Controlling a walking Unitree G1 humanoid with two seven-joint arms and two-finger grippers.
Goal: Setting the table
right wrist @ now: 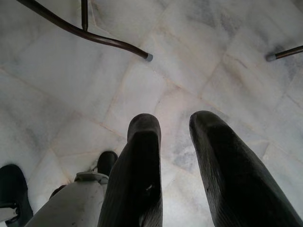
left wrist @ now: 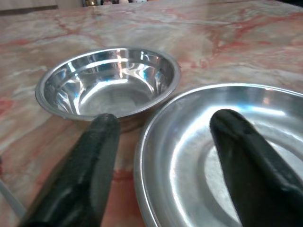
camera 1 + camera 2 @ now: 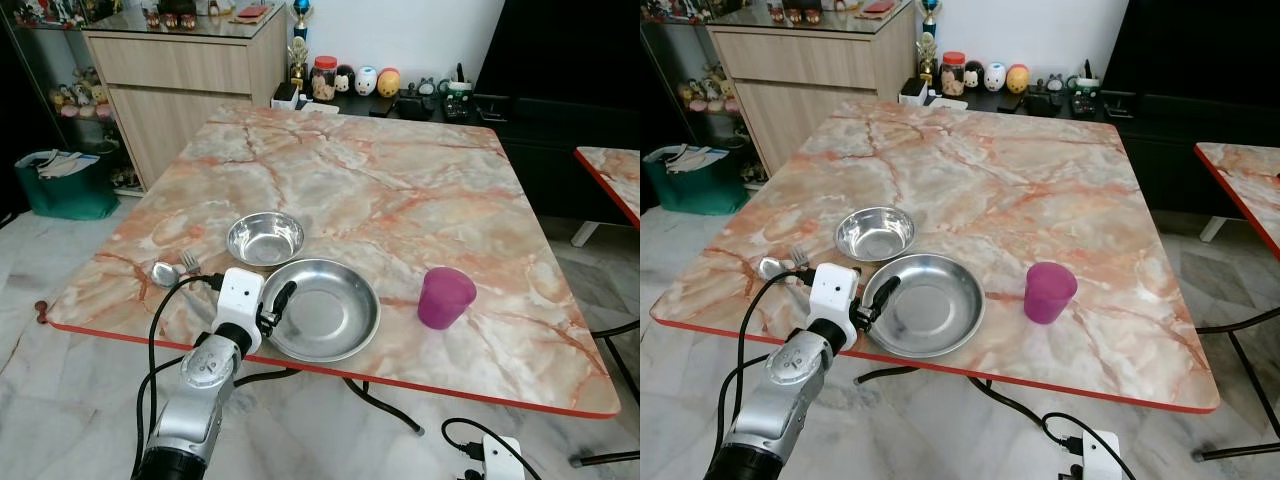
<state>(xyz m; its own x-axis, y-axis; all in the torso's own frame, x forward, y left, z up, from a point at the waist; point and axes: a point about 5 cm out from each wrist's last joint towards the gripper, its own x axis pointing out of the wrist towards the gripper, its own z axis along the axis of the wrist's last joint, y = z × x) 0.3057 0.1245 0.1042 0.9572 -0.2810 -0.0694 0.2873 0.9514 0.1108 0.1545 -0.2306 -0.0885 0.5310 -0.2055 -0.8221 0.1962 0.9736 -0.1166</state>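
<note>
Marble table; left pincer straddling steel plate rim.

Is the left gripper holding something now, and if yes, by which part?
Nothing is gripped yet. The left gripper is open astride the near-left rim of the steel plate, one finger inside, the other outside. The right gripper hangs idle, empty.

A marble-patterned table with a red edge is seen. On it are set a steel plate, a steel bowl, a spoon and fork, and a purple cup.
</note>
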